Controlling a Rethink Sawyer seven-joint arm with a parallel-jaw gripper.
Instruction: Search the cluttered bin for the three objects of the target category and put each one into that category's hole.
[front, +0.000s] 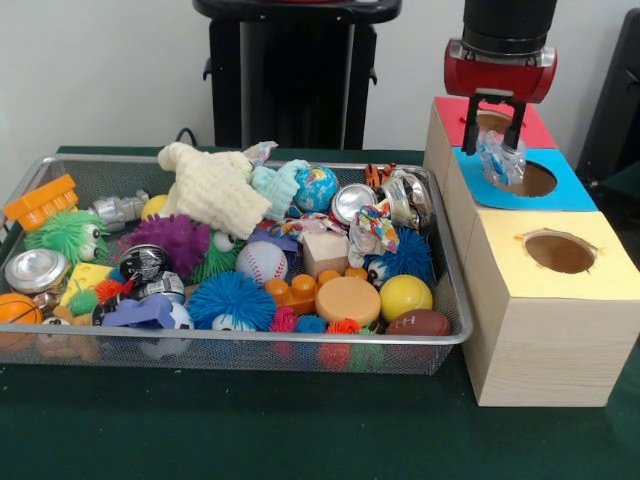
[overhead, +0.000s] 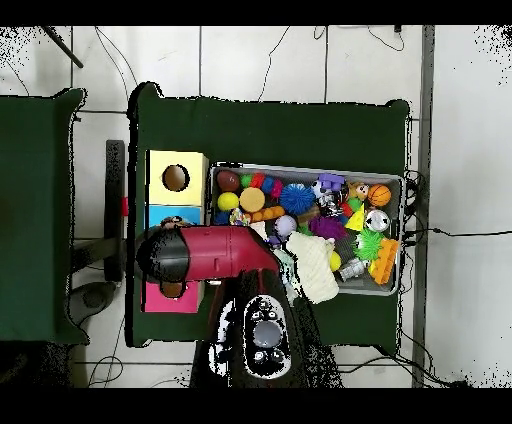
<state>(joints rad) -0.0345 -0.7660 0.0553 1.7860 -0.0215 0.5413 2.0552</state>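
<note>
1. Hanging over the box's blue section (front: 500, 190), the end effector (front: 499, 140) has its two black fingers (front: 471, 122) closed on a crinkly clear wrapper (front: 500, 158), which sits just above the rim of the round hole (front: 532, 180) in that section
2. The wooden box (front: 545, 340) stands on the green worktop (front: 250, 430) just beside the wire-mesh bin (front: 250, 345); its top has three coloured sections, red (front: 535, 130) farthest back, blue in the middle and yellow (front: 590, 275) nearest, and the yellow one has its own round hole (front: 560, 252)
3. The bin is crowded: a cream knitted cloth (front: 212, 185) lies across the back, with a globe ball (front: 316, 187), a silver tin (front: 352, 202) and further shiny wrappers (front: 372, 228) near it
4. Toward the front sit a baseball (front: 261, 262), a blue spiky ball (front: 231, 298), a purple spiky ball (front: 172, 240), a yellow ball (front: 405, 296), a small brown football (front: 418, 323) and an orange round lid (front: 347, 299)
5. At the bin's left end are an orange block (front: 40, 200), a green fuzzy toy (front: 65, 235) and a small basketball (front: 17, 310)
6. From overhead the red arm (overhead: 215, 252) reaches across the box, hiding most of its blue section, while the bin (overhead: 395, 290) lies beside it
</note>
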